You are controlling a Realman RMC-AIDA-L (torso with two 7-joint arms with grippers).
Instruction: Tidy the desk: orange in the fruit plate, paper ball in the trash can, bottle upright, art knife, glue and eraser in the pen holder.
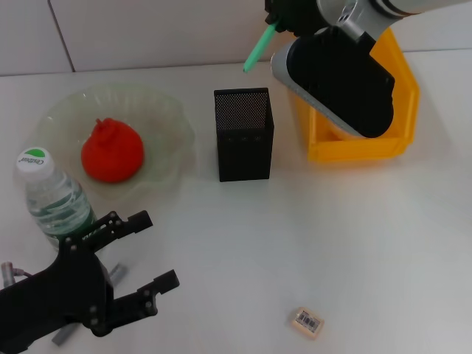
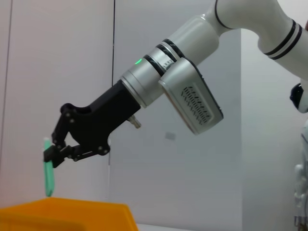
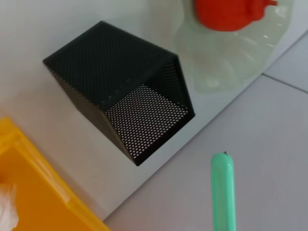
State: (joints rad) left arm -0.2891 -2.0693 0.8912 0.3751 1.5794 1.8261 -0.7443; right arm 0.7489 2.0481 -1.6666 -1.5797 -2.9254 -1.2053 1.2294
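Green stick, head view: the right gripper holds a green stick high above the desk, behind the pen holder and not yet over its mouth; probably the art knife or the glue, I cannot tell which.
Orange: done, the orange sits in the plate.
Bottle: done, the bottle stands upright by the plate's near edge.
Eraser: left to do, the eraser lies alone on the desk, well apart from the holder.
Bin: the bin stands beside the holder, half hidden by the right arm.
Left gripper: the left gripper is held level above the desk by the bottle, fingers spread, holding nothing.
Left wrist view: right gripper's fingers pinch the stick's top end above the bin's rim.
Right wrist view: holder's mouth shows only mesh inside; a white scrap in the bin's corner may be the paper ball.
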